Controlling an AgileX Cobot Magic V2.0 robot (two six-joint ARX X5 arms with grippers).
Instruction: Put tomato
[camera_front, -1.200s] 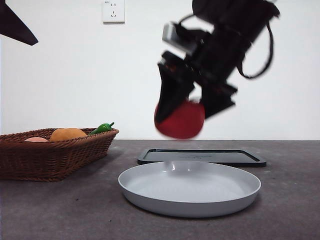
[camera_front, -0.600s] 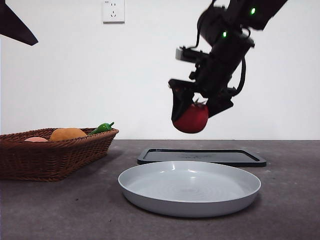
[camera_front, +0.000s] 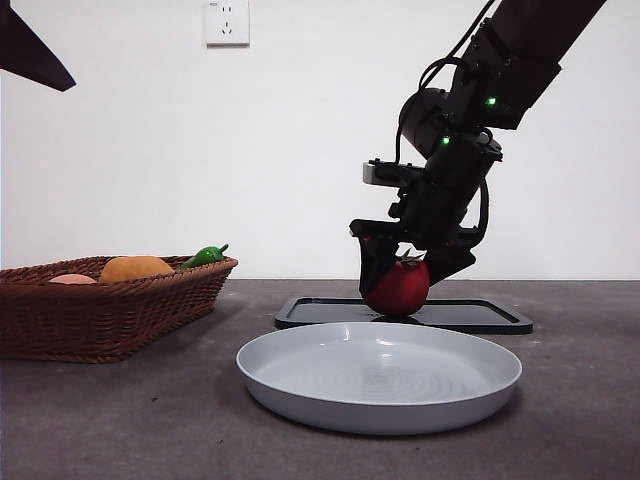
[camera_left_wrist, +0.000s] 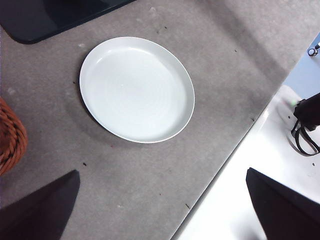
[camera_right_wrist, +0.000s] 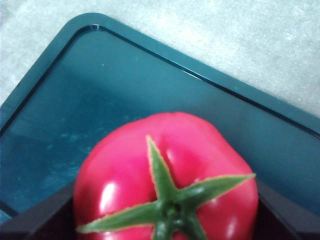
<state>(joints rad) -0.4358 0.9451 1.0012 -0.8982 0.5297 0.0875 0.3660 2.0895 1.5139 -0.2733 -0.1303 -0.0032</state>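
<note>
From the front, the right gripper (camera_front: 407, 268) is down low over the dark tray (camera_front: 480, 313) behind the grey plate (camera_front: 380, 375), its two jaws clamped on either side of the tomato (camera_front: 398, 288). The tomato looks to be at or just touching the tray floor, with its bottom edge visible just above the plate rim. To my eye the carry is done and only the release and lift-off remain. At about 9 o'clock from the plate sits the wicker basket (camera_front: 100, 310) with an orange fruit (camera_front: 135, 267) and a green pepper (camera_front: 205, 256); a black tip at the top corner is the waiting arm.

In the left wrist view the left gripper (camera_left_wrist: 165, 205) hangs high over the plate (camera_left_wrist: 136, 89), jaws spread wide and empty. The tray (camera_left_wrist: 30, 20) is only a cut-off corner, and no tomato shows.

In the right wrist view the tomato (camera_right_wrist: 170, 175) fills the frame, green stem (camera_right_wrist: 170, 205) up, over the tray (camera_right_wrist: 90, 85). The jaws show only as dark corners, and its underside is hidden.
</note>
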